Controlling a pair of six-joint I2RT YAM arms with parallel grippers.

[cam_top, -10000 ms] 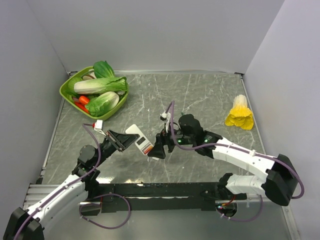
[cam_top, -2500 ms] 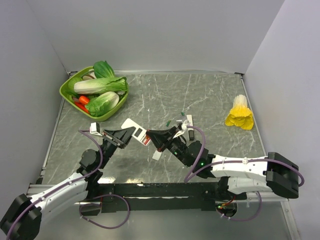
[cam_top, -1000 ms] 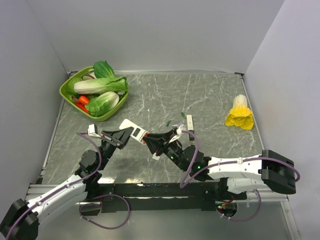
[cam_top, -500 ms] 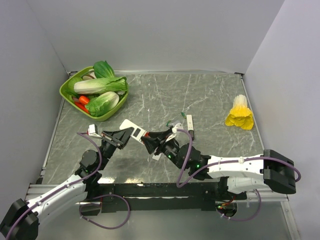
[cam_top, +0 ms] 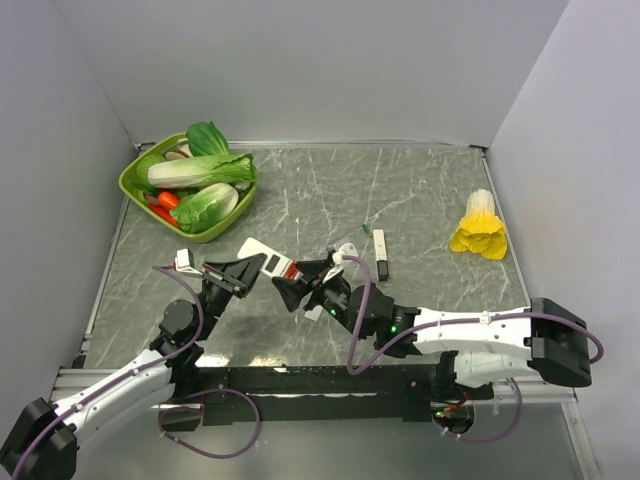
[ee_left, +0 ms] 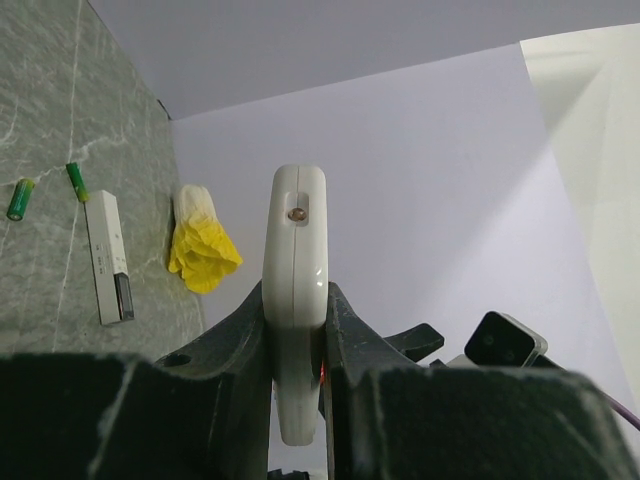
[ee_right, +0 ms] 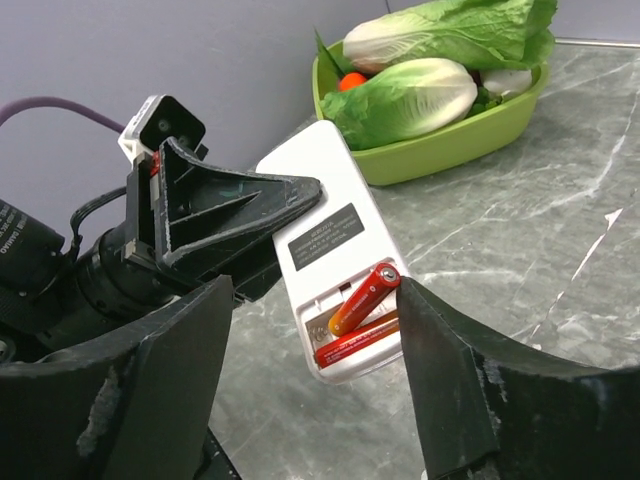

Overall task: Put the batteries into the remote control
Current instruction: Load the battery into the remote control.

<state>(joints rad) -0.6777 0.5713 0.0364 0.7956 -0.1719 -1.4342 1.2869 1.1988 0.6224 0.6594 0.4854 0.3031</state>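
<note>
Currently, the right gripper (ee_right: 312,292) stands with its jaws wide apart and grips nothing. Its two black fingers (ee_right: 130,400) flank the open end of the remote control (ee_right: 322,195), one on each side, and neither clamps it. The tip of one finger sits just beside the raised end of a battery; contact cannot be confirmed.

The batteries (ee_right: 362,298) are both in the uncovered compartment at that end of the remote control. One lies flat along the compartment's outer edge. The other lies skewed across it, with one end higher than the other.

The left gripper (ee_left: 297,310) is clamped on the remote control. Its jaws press the two broad faces, and the handset projects forward between them, seen edge-on in the left wrist view. The top view shows the remote control held above the table (cam_top: 420,190), between the two arms and near the table's front edge. Its white back carries a dark label and faces the right wrist camera.

Further out, a white-and-black bar (cam_top: 381,254) lies on the table with two small green pieces (ee_left: 20,198) near one end. A green bowl (ee_right: 450,140) of leafy vegetables (ee_right: 410,95) stands in the far left corner. A yellow leafy vegetable (cam_top: 478,230) lies at the right edge.
</note>
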